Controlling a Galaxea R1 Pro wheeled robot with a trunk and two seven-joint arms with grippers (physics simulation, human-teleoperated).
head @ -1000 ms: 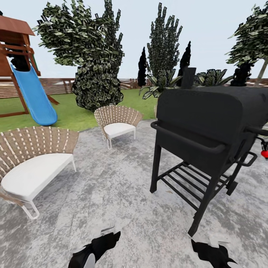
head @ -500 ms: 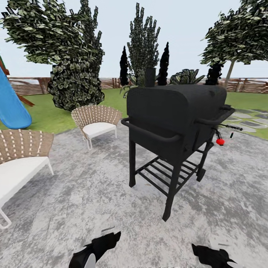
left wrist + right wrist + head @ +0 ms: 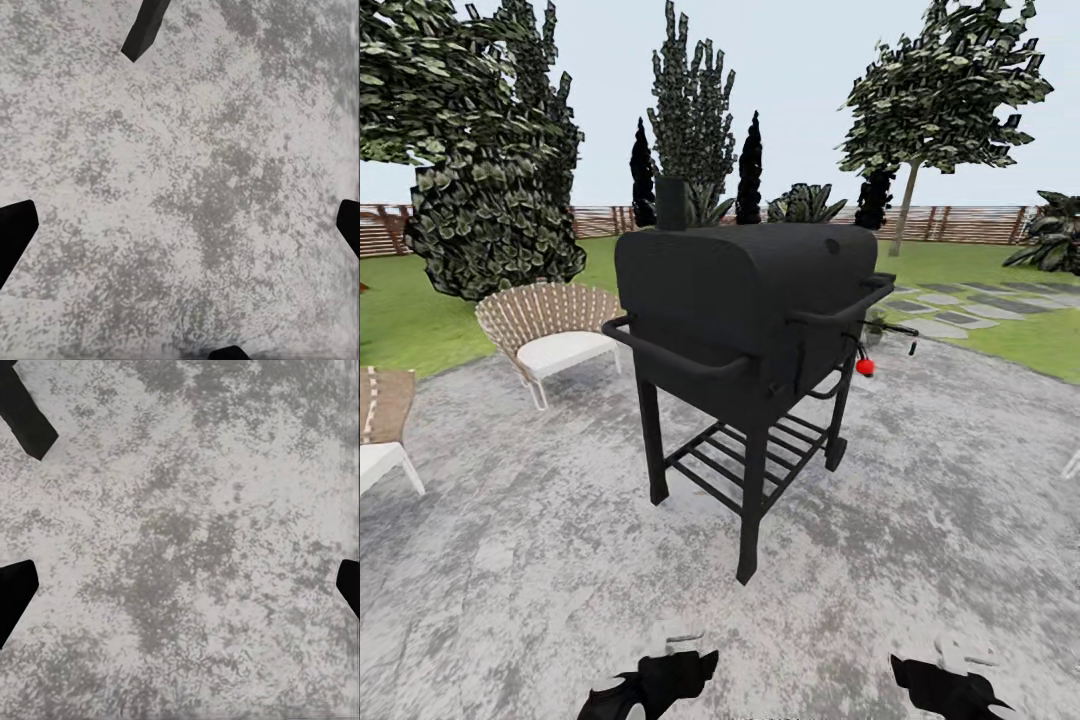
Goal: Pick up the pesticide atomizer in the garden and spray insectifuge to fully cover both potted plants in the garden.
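Grey stone patio point(image 3: 960, 500) under both hands | left hand point(image 3: 180, 225), right hand point(image 3: 180, 585) spread, seemingly empty

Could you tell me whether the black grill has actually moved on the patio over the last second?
No. The black grill slides left in the head view, but the wicker chair, the trees and the fence slide with it, so the camera turned right instead.

Before me I count one black grill point(image 3: 745, 300), two wicker chairs point(image 3: 550, 325) – the second point(image 3: 380, 425) cut off at the edge – one slatted fence point(image 3: 960, 222), one stone patio point(image 3: 920, 520), and two pincers of mine – left point(image 3: 660, 685), right point(image 3: 945, 690)
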